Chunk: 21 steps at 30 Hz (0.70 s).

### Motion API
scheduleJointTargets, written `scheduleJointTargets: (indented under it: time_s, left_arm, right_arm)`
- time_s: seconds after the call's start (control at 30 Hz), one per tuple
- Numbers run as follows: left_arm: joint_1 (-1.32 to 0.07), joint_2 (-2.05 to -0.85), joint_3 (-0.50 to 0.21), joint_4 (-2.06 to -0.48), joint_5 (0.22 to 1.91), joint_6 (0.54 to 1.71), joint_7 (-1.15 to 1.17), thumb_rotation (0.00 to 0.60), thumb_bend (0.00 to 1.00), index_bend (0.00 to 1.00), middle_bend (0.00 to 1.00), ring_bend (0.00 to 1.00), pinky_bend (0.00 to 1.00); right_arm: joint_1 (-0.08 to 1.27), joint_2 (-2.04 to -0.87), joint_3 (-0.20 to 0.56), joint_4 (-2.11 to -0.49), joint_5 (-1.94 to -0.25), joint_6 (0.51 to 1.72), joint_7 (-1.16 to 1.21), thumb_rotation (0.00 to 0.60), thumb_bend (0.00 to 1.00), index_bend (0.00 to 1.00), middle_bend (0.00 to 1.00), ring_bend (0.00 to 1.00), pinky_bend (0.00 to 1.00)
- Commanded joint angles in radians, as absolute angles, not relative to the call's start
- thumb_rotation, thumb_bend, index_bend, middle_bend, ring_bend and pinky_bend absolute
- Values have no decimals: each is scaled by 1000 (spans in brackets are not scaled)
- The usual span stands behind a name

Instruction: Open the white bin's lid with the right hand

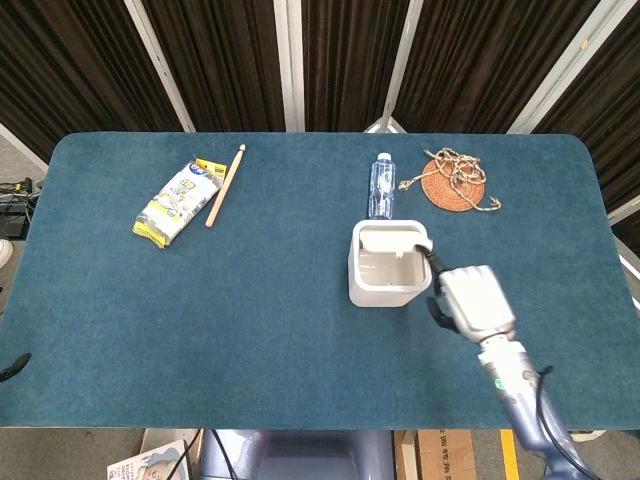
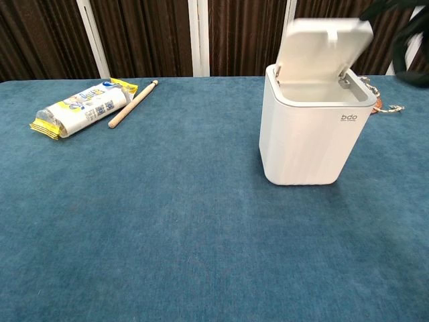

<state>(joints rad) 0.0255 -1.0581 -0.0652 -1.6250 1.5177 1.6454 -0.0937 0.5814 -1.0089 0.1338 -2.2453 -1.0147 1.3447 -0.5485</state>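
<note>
The white bin (image 1: 385,293) stands right of the table's centre with its hollow inside showing in the head view. In the chest view its lid (image 2: 322,43) is swung up and tilted back over the bin's body (image 2: 308,141), hinged at the far side. My right hand (image 1: 475,300) hovers just right of the bin and nearer to me, one dark-tipped finger reaching toward the rim, the rest curled in with nothing held. In the chest view the right hand (image 2: 410,33) is a dark blur at the top right edge, beside the raised lid. Of the left hand only a dark fingertip is visible, at the left edge of the head view.
A yellow snack packet (image 1: 178,200) and a wooden stick (image 1: 225,185) lie at the far left. Just behind the bin lies a water bottle (image 1: 381,185), and a rope on a round coaster (image 1: 455,182) sits at the far right. Blue cloth covers the table.
</note>
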Motion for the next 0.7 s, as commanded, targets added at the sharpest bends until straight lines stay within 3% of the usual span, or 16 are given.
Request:
scheduleJointTargets:
  time_s: [0.03, 0.23, 0.37, 0.7]
  left_arm:
    - [25, -1058, -63, -1627, 1522, 1645, -91, 600, 164, 166, 24, 0, 0]
    - [27, -1061, -58, -1632, 1533, 1650, -75, 600, 164, 166, 24, 0, 0]
    - [29, -1063, -58, -1634, 1534, 1653, -69, 600, 165, 166, 24, 0, 0]
    - [32, -1059, -54, -1637, 1538, 1654, -68, 600, 164, 166, 25, 0, 0]
  right_arm:
    - [449, -984, 95, -2225, -1143, 1494, -465, 600, 344, 82, 313, 448, 474]
    - [326, -993, 19, -2130, -1246, 1563, -314, 600, 344, 82, 299, 429, 347]
    - [261, -1007, -22, -2042, -1321, 1591, -214, 600, 344, 82, 273, 356, 211]
    - [148, -1177, -69, -1724, -1438, 1678, -170, 600, 303, 81, 150, 207, 62]
